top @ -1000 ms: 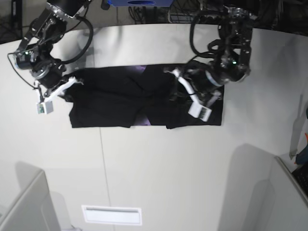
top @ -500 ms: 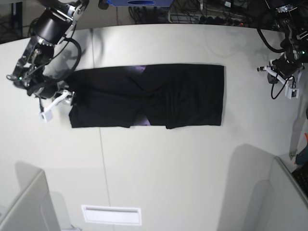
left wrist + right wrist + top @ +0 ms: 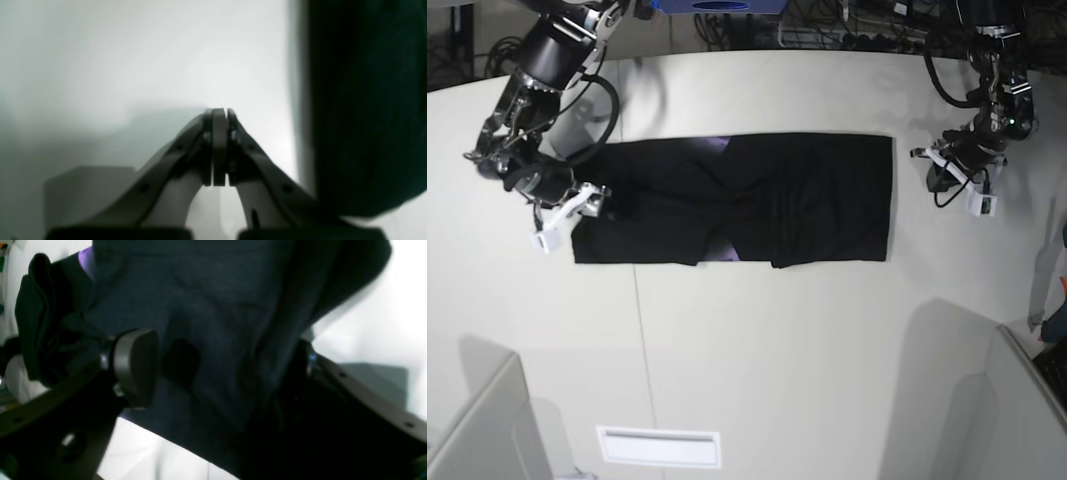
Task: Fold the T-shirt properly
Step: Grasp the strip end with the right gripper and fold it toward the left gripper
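The large black cloth T-shirt (image 3: 732, 200) lies flat on the pale grey table (image 3: 757, 340) as a long band running left to right, its side flaps turned in to meet near the middle, with slivers of purple print showing at the far edge and near the lower seam.

A second ago the left gripper (image 3: 975, 192) was high over the right half of the shirt; it has since come down, swung out past the right edge, and now sits over bare table just beside that end of the cloth. Its fingers (image 3: 218, 146) are pressed fully together with nothing between them, the dark shirt edge lying off to one side in the wrist view.

The right gripper (image 3: 572, 212) has stayed at the left end but has gone from closed to spread wide. Its wrist camera shows the pads (image 3: 135, 365) well apart with dark cloth lying on the table below them; whether that fabric is about to be pinched is hard to say in this dim, close view.

So the inward fold looks laid down and released on the right. The likely next step is taking the two ends for the crosswise fold.
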Available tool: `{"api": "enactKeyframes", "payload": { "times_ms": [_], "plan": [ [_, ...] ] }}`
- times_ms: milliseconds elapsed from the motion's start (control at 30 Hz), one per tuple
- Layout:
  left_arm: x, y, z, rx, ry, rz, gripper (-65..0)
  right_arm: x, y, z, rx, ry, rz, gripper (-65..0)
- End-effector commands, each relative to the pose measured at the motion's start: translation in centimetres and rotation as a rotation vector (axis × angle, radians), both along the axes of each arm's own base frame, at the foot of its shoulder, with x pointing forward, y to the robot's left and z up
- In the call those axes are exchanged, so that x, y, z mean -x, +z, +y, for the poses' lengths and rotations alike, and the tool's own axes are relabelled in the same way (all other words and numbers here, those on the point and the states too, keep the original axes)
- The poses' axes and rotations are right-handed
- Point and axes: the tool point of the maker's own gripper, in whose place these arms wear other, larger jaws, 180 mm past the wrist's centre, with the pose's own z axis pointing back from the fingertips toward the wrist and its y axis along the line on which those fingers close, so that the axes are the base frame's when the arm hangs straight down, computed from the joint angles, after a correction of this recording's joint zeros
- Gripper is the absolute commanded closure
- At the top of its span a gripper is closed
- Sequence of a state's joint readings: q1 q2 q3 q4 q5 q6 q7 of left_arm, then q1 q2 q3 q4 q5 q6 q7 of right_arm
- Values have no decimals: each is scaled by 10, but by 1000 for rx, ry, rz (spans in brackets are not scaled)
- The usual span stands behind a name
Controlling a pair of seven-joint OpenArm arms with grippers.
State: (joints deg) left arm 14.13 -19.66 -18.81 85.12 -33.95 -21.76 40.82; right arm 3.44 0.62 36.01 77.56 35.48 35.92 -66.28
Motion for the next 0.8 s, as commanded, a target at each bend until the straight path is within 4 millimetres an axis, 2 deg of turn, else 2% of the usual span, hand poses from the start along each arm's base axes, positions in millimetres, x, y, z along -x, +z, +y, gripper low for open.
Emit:
{"api": "enactKeyframes", "payload": {
  "times_ms": [0,133,200,300,400,533,600,667,767],
  "plan": [
    [-1,0,-1,-11,-7,16,0,12,-10,-3,37,30,72,-420],
    [-8,-5,-32,5,-73,29,0,7,-12,-7,32,5,52,-257],
    [-11,-8,-47,13,-102,37,0,3,-12,-15,39,0,53,-165],
    [-9,-13,-64,24,-135,54,0,-3,-12,-23,45,-17,50,0],
    [-9,-10,-87,42,-187,43,0,-10,-5,-45,83,-58,33,0],
    [-9,-6,-119,92,-226,23,0,-19,7,-64,134,-84,8,0],
    [-12,-4,-137,116,-251,15,0,-27,20,-65,179,-63,-27,0],
    [-13,-5,-155,138,-281,14,0,-31,35,-57,224,-30,-71,0],
    [-13,-3,-163,145,-295,11,0,-38,64,-40,277,3,-137,0]
  ]
}}
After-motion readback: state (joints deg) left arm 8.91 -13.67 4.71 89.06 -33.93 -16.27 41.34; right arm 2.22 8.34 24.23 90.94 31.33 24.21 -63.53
